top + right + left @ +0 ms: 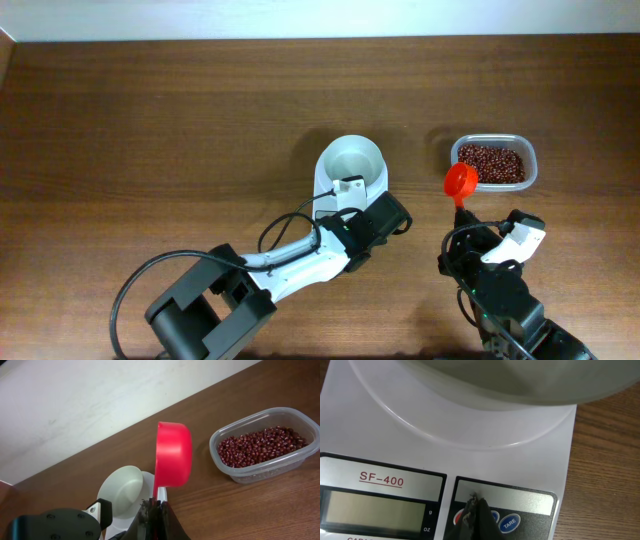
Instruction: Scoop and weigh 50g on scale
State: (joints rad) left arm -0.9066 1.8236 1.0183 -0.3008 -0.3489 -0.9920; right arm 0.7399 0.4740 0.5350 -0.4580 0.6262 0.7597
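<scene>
Reading the left wrist view, you find "SF-400" printed in red and underlined on the scale (pixel 520 467), just above its grey display (pixel 375 510), which carries small "g" and "oz" marks at its right edge. Beside the display sits a second grey panel with a blue button (pixel 510 523) marked "TARE" and a red button (pixel 457 518) whose lettering is hidden. The left gripper (pixel 474 506) has its fingers pressed together with nothing between them, the tips over that panel between the red button and the blue ones; you cannot tell whether they touch it. The scale itself is a white, glossy rectangle with a shallow round dish moulded into its top, and a round white bowl (pixel 352 160) stands on it. It sits on the brown wooden table (pixel 150 120) near the middle, left of a clear plastic tub (pixel 300 462) holding dark red beans (pixel 260 445). The right gripper (pixel 154 510) is clamped on the handle of a red scoop (pixel 172 455), which is tipped on its edge above the table between the scale and the tub, nearer the tub.
</scene>
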